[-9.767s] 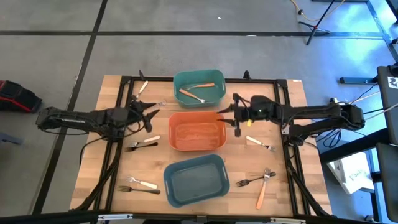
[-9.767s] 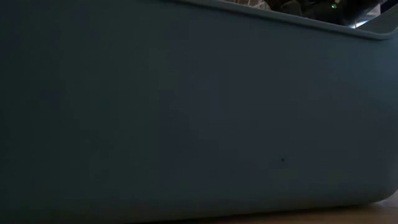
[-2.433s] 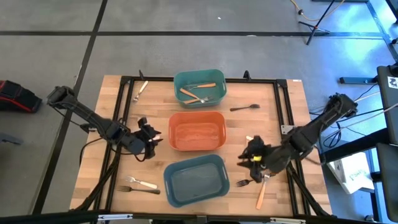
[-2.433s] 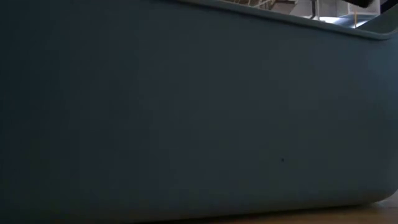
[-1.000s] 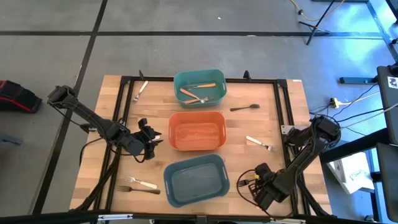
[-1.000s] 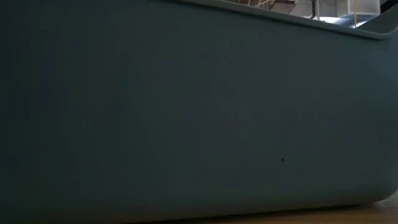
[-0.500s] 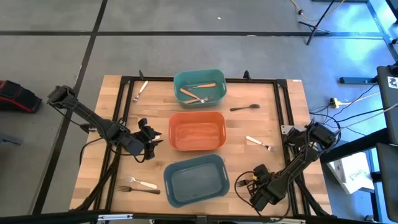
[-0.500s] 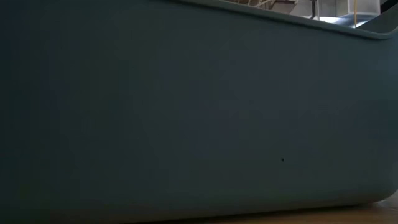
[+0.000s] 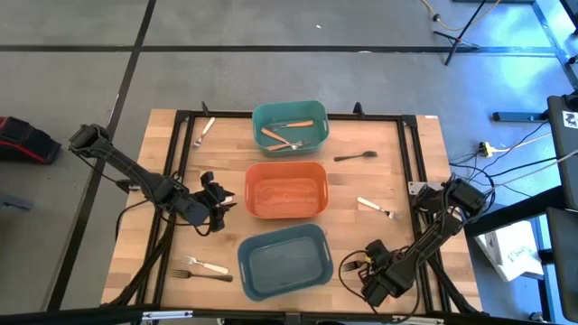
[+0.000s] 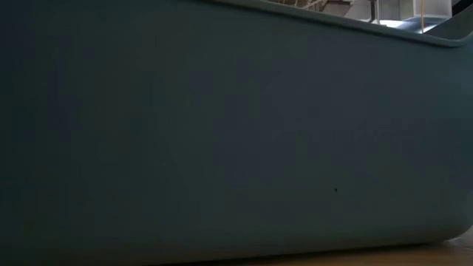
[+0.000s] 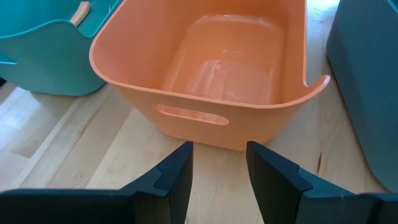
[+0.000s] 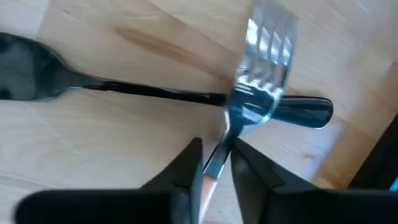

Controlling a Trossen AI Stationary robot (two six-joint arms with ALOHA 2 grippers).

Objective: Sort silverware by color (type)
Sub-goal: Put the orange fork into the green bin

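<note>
right wrist view: right hand (image 12: 216, 163) around fork (image 12: 258, 74)

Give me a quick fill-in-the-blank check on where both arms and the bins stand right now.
1. The left end effector faces the ____ bin, its fingers open.
2. The right end effector has its fingers around the neck of a ____ that lies across an all-dark utensil.
3. The teal bin holds forks, while the orange bin holds ____.

Missing words: orange; fork; nothing
</note>
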